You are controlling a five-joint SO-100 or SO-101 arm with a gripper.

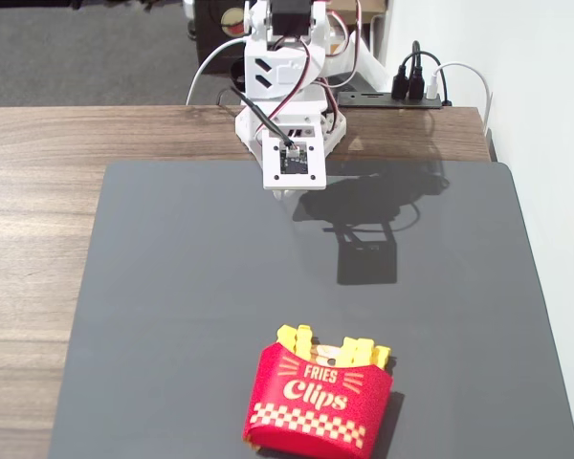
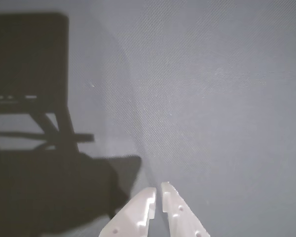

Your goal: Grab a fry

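A red "Fries Clips" carton [image 1: 316,406] stands at the front of the grey mat [image 1: 172,306] in the fixed view. Only short yellow fry tips [image 1: 362,351] stick out of its top. No whole long fry shows in either view. My gripper [image 1: 289,194] hangs at the back edge of the mat, far from the carton. In the wrist view my gripper [image 2: 158,190] enters from the bottom edge, its white fingers [image 2: 138,212] nearly touching, shut and empty, over bare mat. The carton is out of the wrist view.
The mat lies on a wooden table [image 1: 38,239]. The arm's base [image 1: 287,57] stands at the back. A black power strip with cables [image 1: 416,86] sits at the back right, next to a white wall [image 1: 555,191]. The arm's shadow [image 1: 368,229] falls on the mat.
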